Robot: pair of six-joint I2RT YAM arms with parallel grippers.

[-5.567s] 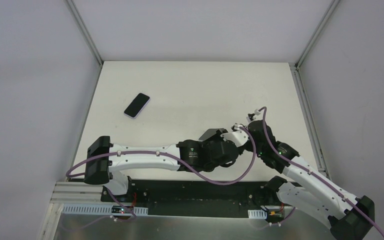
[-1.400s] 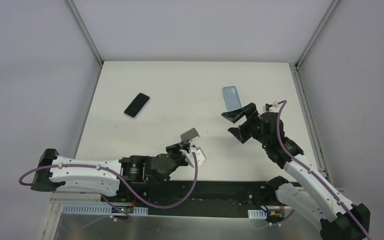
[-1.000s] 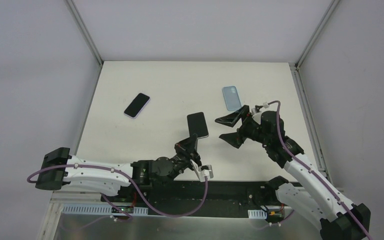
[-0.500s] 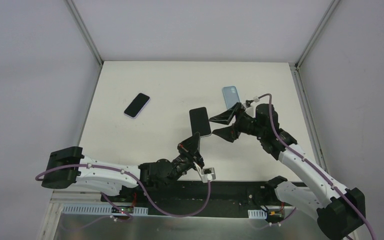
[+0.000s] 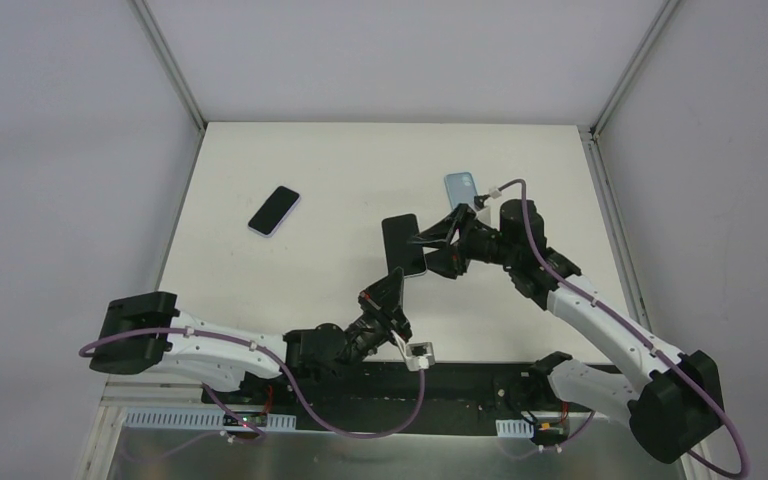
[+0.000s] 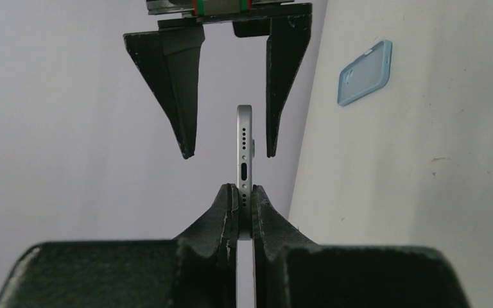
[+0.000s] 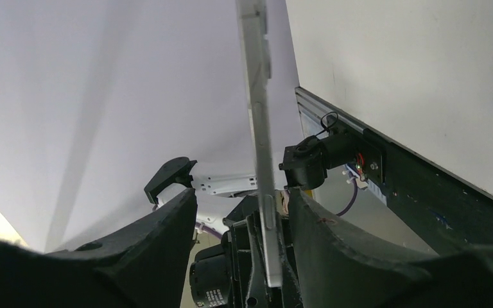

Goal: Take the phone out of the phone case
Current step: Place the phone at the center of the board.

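Phone [image 6: 244, 144] pinched tight in our left gripper [image 6: 244, 196]; our right gripper [image 6: 229, 154] straddles it half-open, jaws clear; blue case [image 6: 364, 72] lies well beyond.

Top view high, looking down at table [image 5: 360, 160]; wrist views close, face-to-face, share phone [image 6: 244, 147].

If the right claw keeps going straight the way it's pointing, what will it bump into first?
Most likely the phone, held up on edge by the left gripper. The right gripper's open fingers straddle its free end, so it would slide deeper between them; remaining room is unclear.
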